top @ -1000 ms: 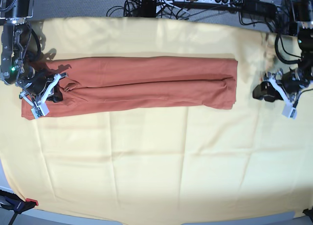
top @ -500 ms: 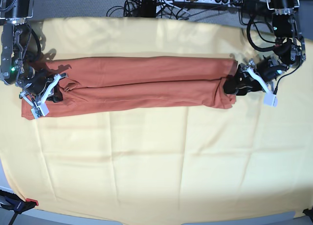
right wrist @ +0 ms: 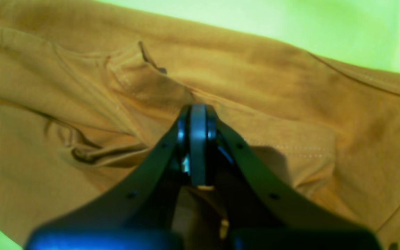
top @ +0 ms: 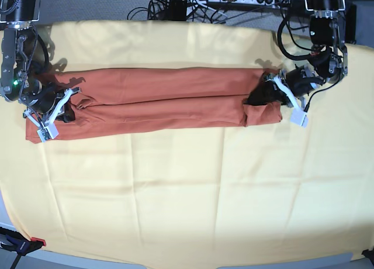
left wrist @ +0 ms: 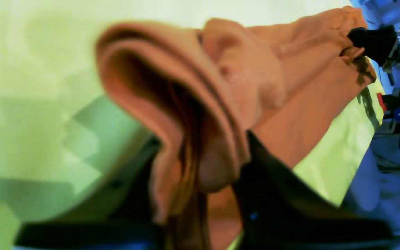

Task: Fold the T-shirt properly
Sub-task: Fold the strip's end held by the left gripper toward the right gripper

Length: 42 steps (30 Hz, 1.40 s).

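The T-shirt (top: 158, 104) lies as a long narrow band across the upper half of the pale-yellow cloth (top: 187, 193), already folded lengthwise, its sides tucked in and a seam line running along the middle. The step in hand looks like the crosswise fold: at about three o'clock the left gripper (top: 262, 97) is clamped on the band's end, and the wrist view shows several layers of rust-orange fabric (left wrist: 193, 114) bunched and lifted between its jaws, that end curling over onto the band. At nine o'clock the right gripper (top: 65, 110) has its jaws closed tight, pinching a puckered bit of the other end (right wrist: 144, 90) down on the cloth. Next, I'd say, the lifted end must be carried toward nine o'clock and laid squarely, without dragging the layers askew.
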Motion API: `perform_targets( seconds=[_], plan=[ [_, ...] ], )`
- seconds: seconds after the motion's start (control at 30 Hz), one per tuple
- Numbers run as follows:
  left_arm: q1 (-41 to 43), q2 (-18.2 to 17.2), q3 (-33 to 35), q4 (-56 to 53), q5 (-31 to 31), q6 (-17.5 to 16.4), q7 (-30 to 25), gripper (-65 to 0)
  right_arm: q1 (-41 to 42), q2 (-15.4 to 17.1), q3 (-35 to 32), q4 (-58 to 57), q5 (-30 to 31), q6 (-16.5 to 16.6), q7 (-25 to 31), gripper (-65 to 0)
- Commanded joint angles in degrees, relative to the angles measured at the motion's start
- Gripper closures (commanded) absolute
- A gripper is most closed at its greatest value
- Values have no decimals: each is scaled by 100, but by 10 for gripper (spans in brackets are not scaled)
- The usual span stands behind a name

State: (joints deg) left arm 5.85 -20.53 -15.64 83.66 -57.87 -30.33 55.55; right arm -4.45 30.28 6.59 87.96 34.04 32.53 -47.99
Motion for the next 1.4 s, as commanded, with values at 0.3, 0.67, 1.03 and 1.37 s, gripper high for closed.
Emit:
perform_targets(
  seconds=[0.3, 0.67, 1.03, 1.37],
  plan=[
    [-514, -37, -142, 74, -935, -278, 634, 0, 33, 85, 26, 35, -87, 111, -105, 0],
    [-745, 468, -129, 114, -2713, -967, 1646, 0, 31, 85, 26, 35, -107, 179, -107, 0],
    [-846, 1928, 407, 109, -1193, -967, 264, 0, 31, 85, 26, 35, -109, 190, -131, 0],
    [-857, 2557, 1296, 109, 142, -967, -623, -25, 31, 87, 26, 35, -109, 267, -151, 0]
  ],
)
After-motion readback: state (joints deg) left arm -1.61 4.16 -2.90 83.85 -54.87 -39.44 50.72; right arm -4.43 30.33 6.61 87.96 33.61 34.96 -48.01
